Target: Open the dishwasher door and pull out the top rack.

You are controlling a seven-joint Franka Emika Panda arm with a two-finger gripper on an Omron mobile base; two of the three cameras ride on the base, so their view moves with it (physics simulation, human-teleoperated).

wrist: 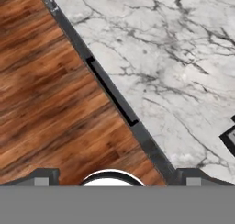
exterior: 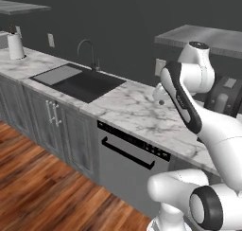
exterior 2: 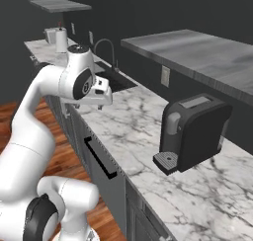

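The left base view looks from behind the arm, forward and down along the marble counter (exterior: 127,107) toward the sink (exterior: 82,83), facing the dishwasher door (exterior: 127,171). The right base view takes the same counter from the other side, nearer the coffee machine (exterior 2: 195,131). The hand view looks straight down, from high above, on the counter's front edge, the door's black handle (wrist: 112,92) and the wooden floor (wrist: 50,94).
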